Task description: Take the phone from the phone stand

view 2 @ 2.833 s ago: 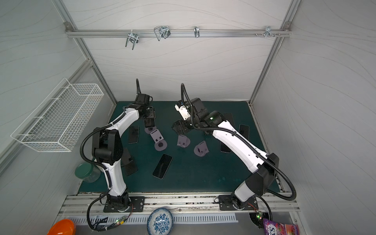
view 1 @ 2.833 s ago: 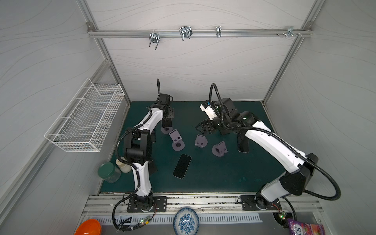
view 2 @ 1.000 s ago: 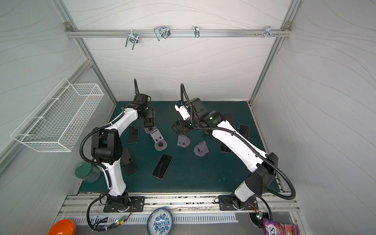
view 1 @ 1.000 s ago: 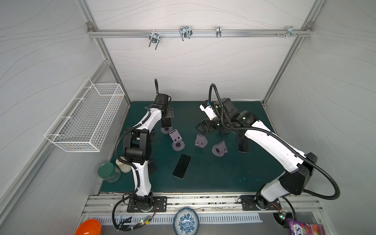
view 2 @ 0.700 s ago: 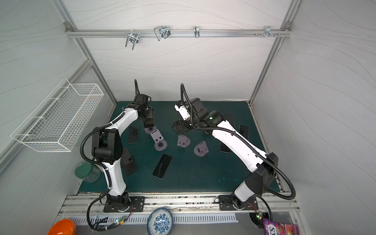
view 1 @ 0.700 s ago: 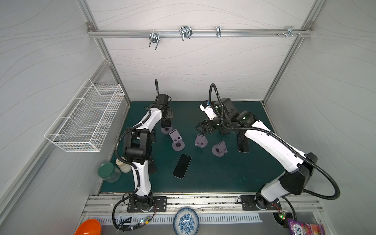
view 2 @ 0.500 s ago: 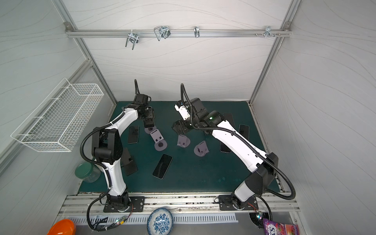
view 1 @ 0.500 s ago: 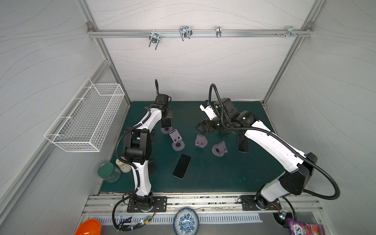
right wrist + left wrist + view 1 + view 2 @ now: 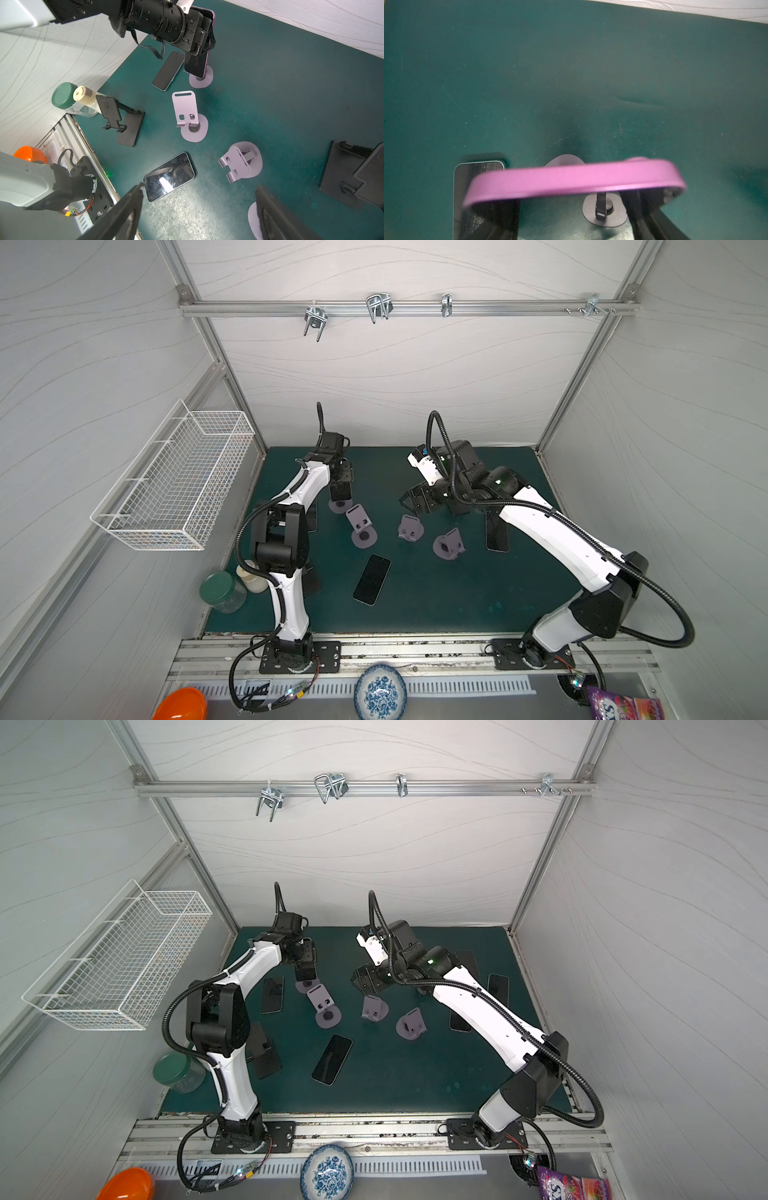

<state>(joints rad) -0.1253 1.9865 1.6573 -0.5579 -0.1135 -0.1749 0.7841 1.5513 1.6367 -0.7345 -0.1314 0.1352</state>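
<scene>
on the rear lilac stand [image 9: 201, 81], a purple phone [image 9: 196, 64]

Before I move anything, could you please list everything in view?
lilac stands: four, lilac, mid mat
black stands: two, black, near each arm
purple phone: one, purple, rearmost lilac stand
flat phones: at least four, dark, on mat
jar: one, green lid, mat's left edge
bottle: one, cream, beside jar
basket: one, white wire, left wall
bowls: two, orange and blue-white, front ledge
snack bag: one, purple, front right
left claw: black, shut on purple phone
right claw: black, open above mat
</scene>
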